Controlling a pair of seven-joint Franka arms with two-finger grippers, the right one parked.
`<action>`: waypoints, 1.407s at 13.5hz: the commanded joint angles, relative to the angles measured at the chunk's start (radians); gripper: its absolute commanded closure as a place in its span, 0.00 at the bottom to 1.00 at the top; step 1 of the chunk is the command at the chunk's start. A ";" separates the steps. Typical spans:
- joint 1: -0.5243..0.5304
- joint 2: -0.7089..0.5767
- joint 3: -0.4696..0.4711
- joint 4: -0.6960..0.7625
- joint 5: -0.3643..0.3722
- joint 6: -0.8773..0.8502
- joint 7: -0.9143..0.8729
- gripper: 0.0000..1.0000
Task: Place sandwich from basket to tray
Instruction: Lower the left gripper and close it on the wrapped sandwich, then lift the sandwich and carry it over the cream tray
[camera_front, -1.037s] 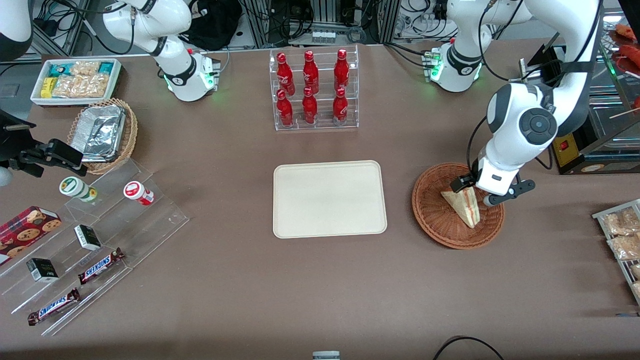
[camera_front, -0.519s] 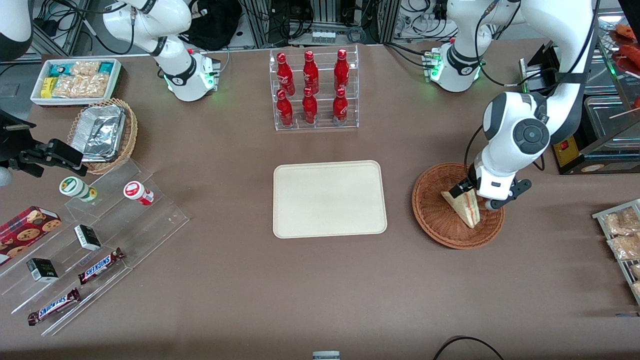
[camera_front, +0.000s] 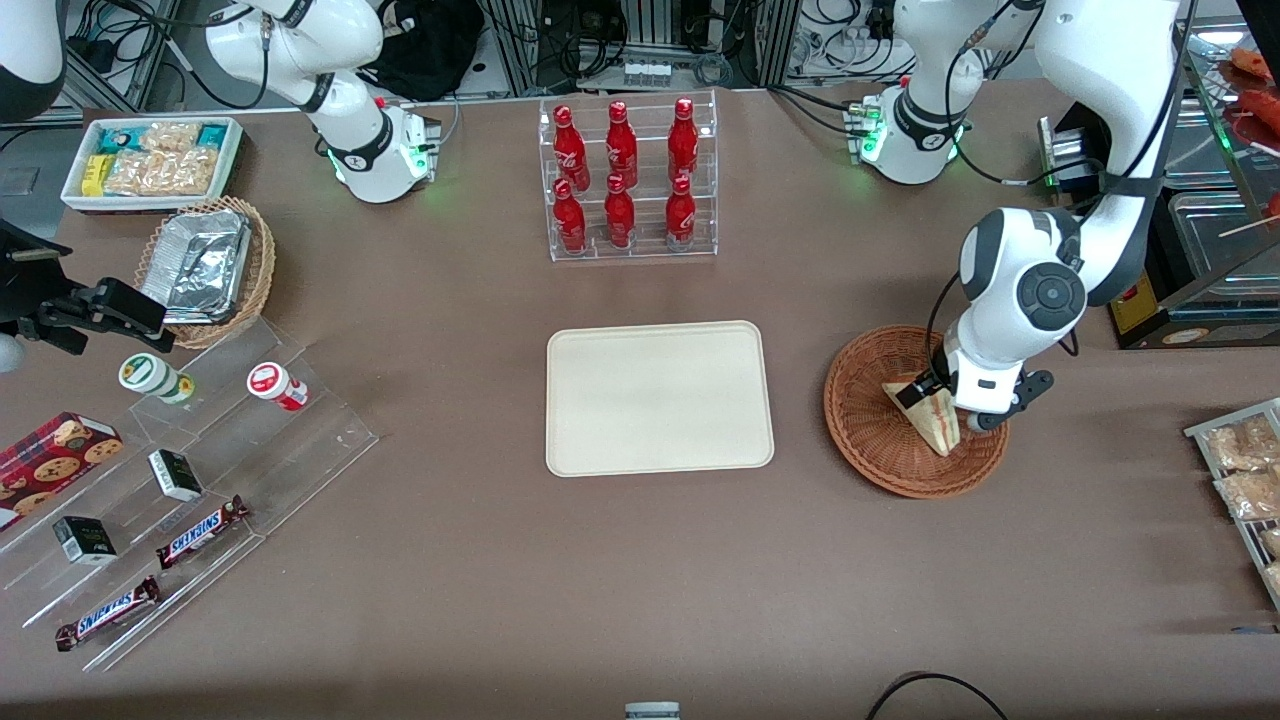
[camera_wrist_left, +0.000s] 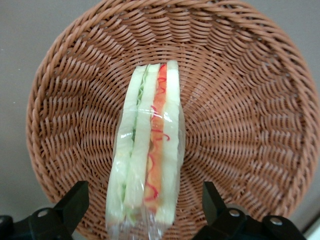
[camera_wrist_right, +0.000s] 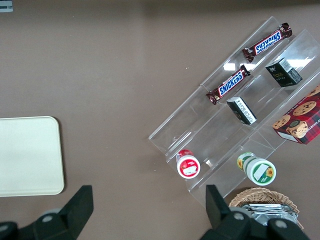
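Over the last second the left arm has sunk lower over the basket (camera_front: 915, 410), and its gripper (camera_front: 942, 401) still hovers above the sandwich (camera_front: 930, 412). The wrist view shows the fingers (camera_wrist_left: 75, 200) spread wide, one on each side of the sandwich (camera_wrist_left: 147, 160), with a clear gap between each pad and the bread, so nothing is gripped yet. The sandwich lies wrapped in clear film on the basket floor (camera_wrist_left: 240, 115), its red and green filling edge facing up, roughly centred between the fingers. The basket stands near the working arm's end of the table; the tray (camera_front: 659, 397) lies bare at the middle of the tabletop, well apart from it toward the parked arm's end. I judge the approach to be nearly finished and the closing of the fingers the next step; the soft bread and slippery film likely call for a gentle squeeze, then a lift clear of the basket rim before carrying it to the tray.
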 joint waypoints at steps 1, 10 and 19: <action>0.013 0.007 -0.002 -0.010 -0.006 0.026 -0.015 0.16; -0.012 -0.016 -0.009 0.149 0.000 -0.246 -0.056 0.94; -0.234 0.086 -0.020 0.367 -0.002 -0.434 0.149 0.95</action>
